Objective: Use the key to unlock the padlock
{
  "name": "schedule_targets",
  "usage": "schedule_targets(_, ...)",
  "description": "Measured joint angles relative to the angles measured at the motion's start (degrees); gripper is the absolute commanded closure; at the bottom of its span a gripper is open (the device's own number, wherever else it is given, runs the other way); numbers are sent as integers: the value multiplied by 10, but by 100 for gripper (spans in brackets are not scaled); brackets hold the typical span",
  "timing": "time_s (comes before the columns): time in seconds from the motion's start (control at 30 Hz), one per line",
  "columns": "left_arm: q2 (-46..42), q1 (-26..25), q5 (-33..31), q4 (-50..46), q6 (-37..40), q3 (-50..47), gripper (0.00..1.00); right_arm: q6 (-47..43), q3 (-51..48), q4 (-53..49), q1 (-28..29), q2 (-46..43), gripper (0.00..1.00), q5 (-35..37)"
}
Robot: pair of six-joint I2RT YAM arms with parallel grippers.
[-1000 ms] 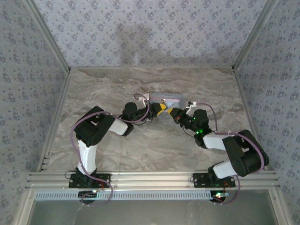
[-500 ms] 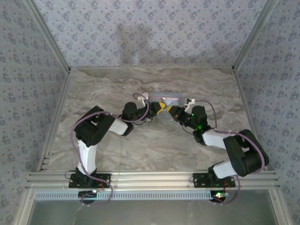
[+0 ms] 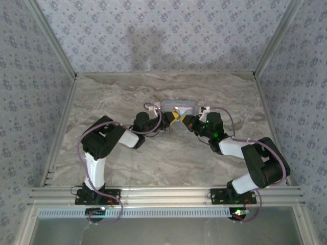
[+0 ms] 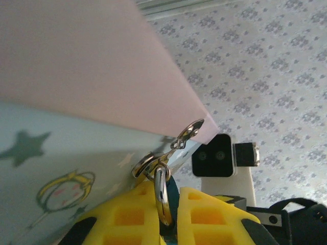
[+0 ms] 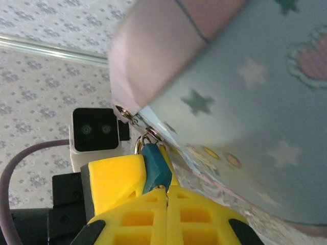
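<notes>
A pale blue cartoon-printed tin [image 3: 179, 105] with a pink lid [image 4: 76, 56] stands at the back middle of the table. The small teal padlock [image 5: 155, 171] hangs by its silver shackle [image 4: 162, 191] from the tin's hasp ring [image 4: 145, 164]. My left gripper [image 4: 173, 193] is shut on the padlock, its yellow fingers [image 4: 122, 209] on both sides of the body. My right gripper [image 5: 167, 190] is shut, its tips pressed against the padlock's lower end. Of the key, a thin metal sliver [image 5: 162, 187] shows between those tips. From above, the two grippers meet just in front of the tin [image 3: 177, 118].
Wallpapered walls close in the marble table [image 3: 153, 158] on three sides. An aluminium rail [image 3: 163, 196] runs along the near edge by the arm bases. Each wrist camera faces the other at close range: the right one [image 4: 217, 155], the left one [image 5: 95, 131].
The right arm has pushed in a little toward the padlock, and the tin has shifted slightly to the left. The left arm has held still.
</notes>
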Motion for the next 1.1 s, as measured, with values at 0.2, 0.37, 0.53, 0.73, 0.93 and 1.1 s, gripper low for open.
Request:
schedule_targets(0.2,0,-8,32,-1,14,-30,100,-43,-11,-98,1,-47,71,-25)
schedule_targets(0.37,-2,-20,51,-20,33,-31,100,-111,-17,-223,1,-128,64,-26)
schedule_targets(0.53,-2,-21,50,-58,46,-35,100,-196,-4,-361,6,-194,64,-9)
schedule_targets(0.73,-3,-23,44,-87,54,-40,100,-289,31,-497,42,-210,63,50)
schedule_targets(0.93,-10,-23,45,-94,54,-40,100,-362,93,-568,87,-196,61,112)
schedule_targets(1.1,-18,-23,45,-100,54,-40,100,-404,143,-586,111,-145,58,153)
